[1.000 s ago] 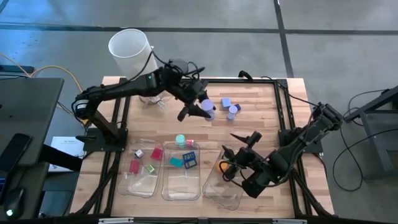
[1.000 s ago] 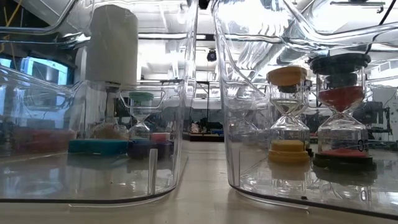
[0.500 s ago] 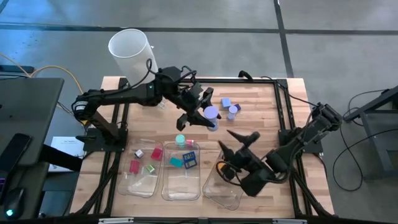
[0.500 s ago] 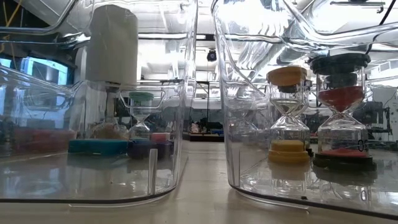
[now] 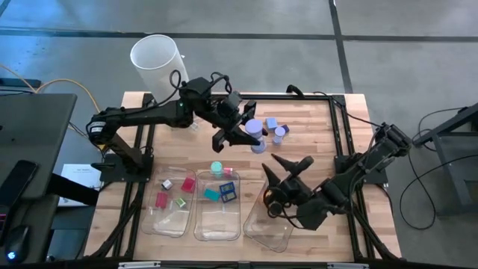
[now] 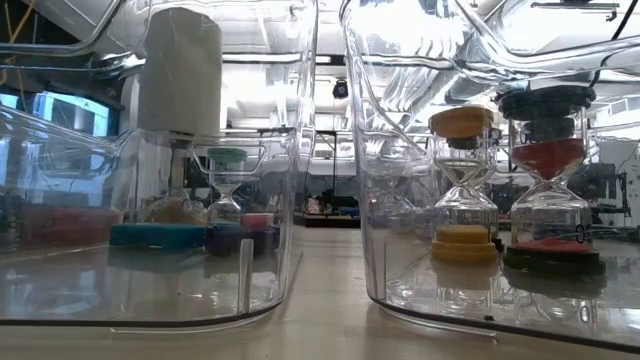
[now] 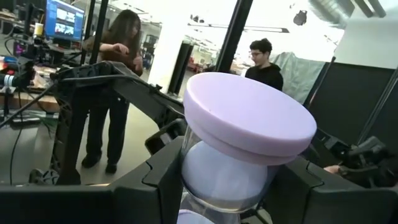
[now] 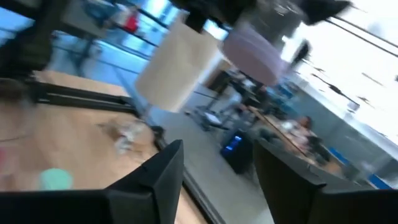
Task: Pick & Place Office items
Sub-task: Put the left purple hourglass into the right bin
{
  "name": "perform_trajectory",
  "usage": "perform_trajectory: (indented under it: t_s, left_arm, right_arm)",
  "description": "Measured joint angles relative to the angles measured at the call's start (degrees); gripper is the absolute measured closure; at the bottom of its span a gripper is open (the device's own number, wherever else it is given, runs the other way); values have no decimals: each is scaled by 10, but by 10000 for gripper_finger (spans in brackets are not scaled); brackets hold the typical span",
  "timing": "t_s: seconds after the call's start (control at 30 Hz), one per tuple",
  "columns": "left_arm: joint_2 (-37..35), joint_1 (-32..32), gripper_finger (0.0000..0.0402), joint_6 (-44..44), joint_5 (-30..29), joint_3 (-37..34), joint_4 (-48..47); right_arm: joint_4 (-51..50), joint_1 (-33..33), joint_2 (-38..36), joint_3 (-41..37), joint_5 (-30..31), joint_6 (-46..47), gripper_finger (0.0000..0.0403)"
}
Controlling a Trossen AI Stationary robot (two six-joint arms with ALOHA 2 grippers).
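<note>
Colour rundown: the sand timer in the left gripper has pale lilac caps and lilac sand, both arms are basically black, and the worktop is light wood with a black frame. The three trays are clear; the middle one has a mint-green capped timer, a teal block and a dark blue block, and the left one has red and pink pieces plus a small green bit. From the low view, the right tray holds an orange timer and a black-capped timer with red sand, and the tall cylinder at the back is plain white.
</note>
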Motion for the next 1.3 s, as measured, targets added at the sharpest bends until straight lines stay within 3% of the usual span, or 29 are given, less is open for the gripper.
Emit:
perform_trajectory:
  t_s: [0.13, 0.23, 0.4, 0.6, 0.77, 0.87, 0.97, 1.03, 1.13, 1.3]
  left_arm:
    - [0, 0, 235, 1, 2, 0, 1]
    - [0, 2, 235, 2, 4, 0, 1]
    - [-4, 5, 234, 3, 5, 0, 2]
    - [-7, 7, 234, 3, 17, 0, 1]
    - [-7, 25, 234, 3, 86, 0, -52]
    - [-7, 46, 234, 27, 165, 0, -98]
    - [-8, 66, 234, 64, 238, 1, -174]
    - [-7, 75, 234, 103, 255, 1, -241]
    - [-7, 77, 234, 199, 240, 1, -351]
    - [-7, 37, 234, 390, 100, 1, -527]
  right_arm:
    - [53, -12, 0, 0, -75, -47, 217]
    - [85, -16, 0, 0, -95, -78, 197]
    - [117, -13, 0, 0, -90, -96, 142]
    - [187, -15, 0, 0, -19, -175, 105]
    - [250, -5, 0, 0, -14, -247, 109]
    - [291, 13, -1, 0, -16, -287, 113]
    - [299, 29, -2, 0, -21, -292, 115]
    - [298, 37, -2, 0, -22, -295, 115]
    - [299, 41, -2, 0, -30, -295, 115]
    - [298, 26, -2, 0, -36, -291, 115]
